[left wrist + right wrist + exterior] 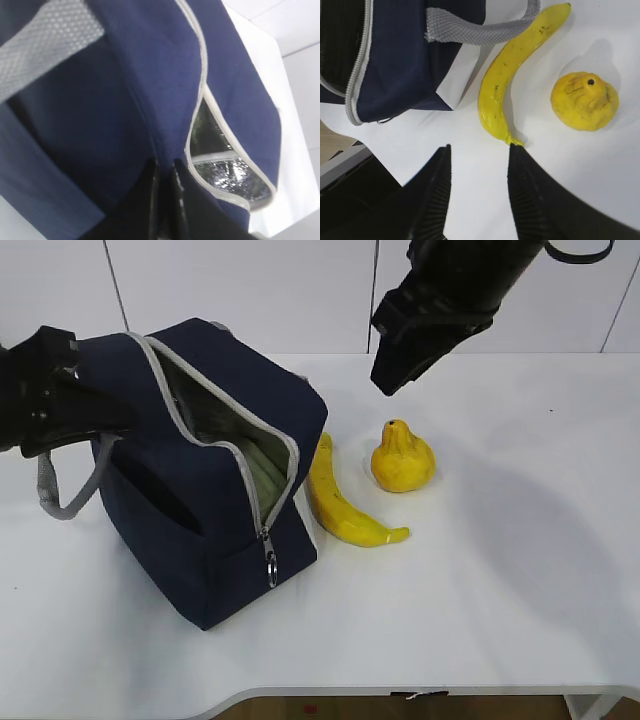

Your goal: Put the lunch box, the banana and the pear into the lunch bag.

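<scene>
White tabletop (520, 590) backed by white wall panels carries all items. The lunch bag (215, 500) stands left of centre, zipper open, silver lining visible in the left wrist view. The left gripper (165, 200) has its fingers pinched together on the navy fabric at the bag's top edge. The banana (340, 505) lies just beside the bag's right side; the pear (402, 458) sits upright near the banana, not touching it. The right gripper (477, 195) hangs above the fruit, jaws apart, holding nothing. The lunch box cannot be seen.
</scene>
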